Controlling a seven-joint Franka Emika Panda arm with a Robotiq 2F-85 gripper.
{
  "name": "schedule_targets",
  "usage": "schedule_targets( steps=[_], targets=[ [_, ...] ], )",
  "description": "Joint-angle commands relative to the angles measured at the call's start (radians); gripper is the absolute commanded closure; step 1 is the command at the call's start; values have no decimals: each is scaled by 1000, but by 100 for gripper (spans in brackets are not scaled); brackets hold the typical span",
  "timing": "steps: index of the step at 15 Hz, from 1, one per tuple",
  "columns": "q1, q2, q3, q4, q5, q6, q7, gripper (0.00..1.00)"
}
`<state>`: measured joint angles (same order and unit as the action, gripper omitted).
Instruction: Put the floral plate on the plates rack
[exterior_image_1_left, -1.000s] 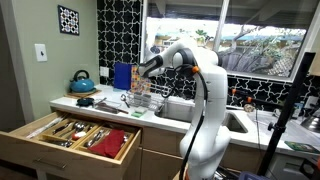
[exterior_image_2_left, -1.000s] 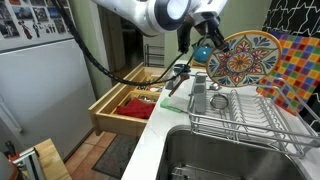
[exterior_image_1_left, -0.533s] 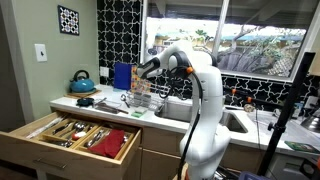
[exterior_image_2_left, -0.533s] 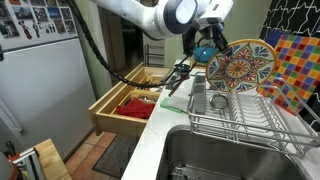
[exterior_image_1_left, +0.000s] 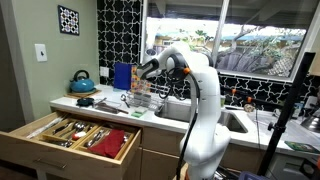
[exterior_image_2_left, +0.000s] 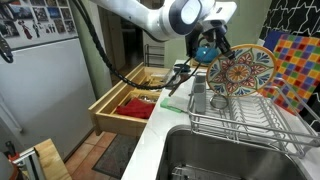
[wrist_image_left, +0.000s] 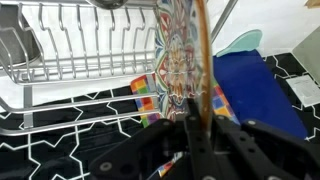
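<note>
The floral plate is round with a dense red, cream and blue pattern. My gripper is shut on its rim and holds it upright just above the plates rack, a silvery wire rack beside the sink. In the wrist view the plate stands edge-on between my fingers, with the rack's wires to the left. In an exterior view the gripper holds the plate over the rack on the counter.
A plain blue flat piece and a multicoloured checkered board lean against the wall behind the rack. The wooden cutlery drawer stands open below the counter. A teal kettle sits at the counter's far end. The sink lies beside the rack.
My gripper has carried the plate downward and slightly along the rack, closer to the wires. The plate stays upright in my grip.
</note>
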<state>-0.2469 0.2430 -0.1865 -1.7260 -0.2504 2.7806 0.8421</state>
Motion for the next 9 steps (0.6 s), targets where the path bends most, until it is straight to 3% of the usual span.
schedule_targets(
  steps=[1, 2, 9],
  targets=[
    [17, 17, -23, 37, -49, -47, 43, 66],
    [17, 18, -24, 40, -56, -53, 47, 64],
    [14, 18, -19, 51, -85, -67, 58, 12]
  ],
)
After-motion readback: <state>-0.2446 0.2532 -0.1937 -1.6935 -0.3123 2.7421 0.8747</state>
